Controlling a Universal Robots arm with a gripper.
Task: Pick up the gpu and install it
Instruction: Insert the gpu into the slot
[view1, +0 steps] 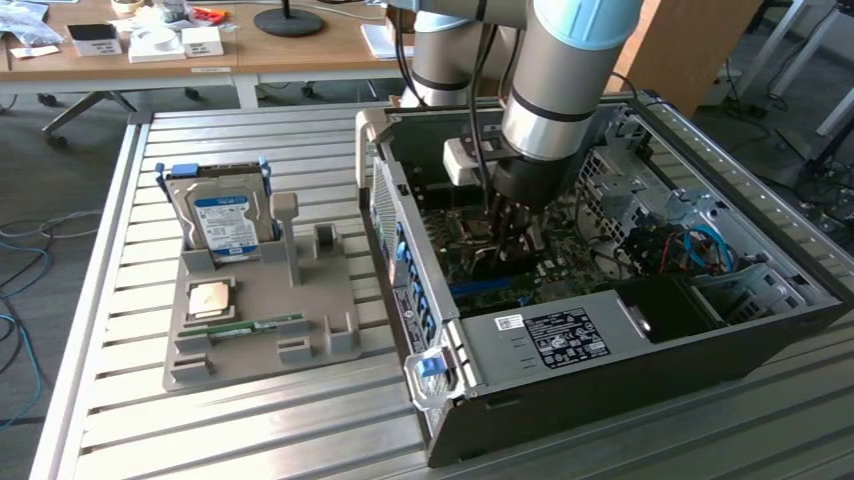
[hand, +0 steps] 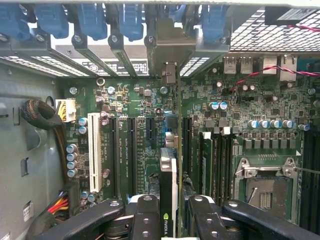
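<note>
My jaws (hand: 167, 220) pinch the gpu (hand: 168, 175) edge-on, one black finger (hand: 145, 220) on each side of the thin card, its black shroud showing between them. The card stands upright over the motherboard (hand: 150, 110), lined up with the black expansion slots (hand: 131, 150) and reaching toward the bracket openings at the case's rear wall. On one side sit the white slot (hand: 94, 150) and a sleeved cable bundle (hand: 42, 117); on the other, memory slots (hand: 215, 155) and the empty CPU socket (hand: 262, 187), so room beside the card is narrow. Beyond, blue slot latches (hand: 92, 20) line the rear edge.

In the exterior view my arm (view1: 561, 80) reaches down into the open computer case (view1: 601, 290), whose walls close round it. The power supply (view1: 561, 335) fills the near corner. Well apart, toward the exterior view's left, a grey parts tray (view1: 260, 320) on the slatted tabletop (view1: 267, 430) holds an upright hard drive (view1: 224, 222), a CPU (view1: 211, 298) and a memory stick (view1: 254, 326).
</note>
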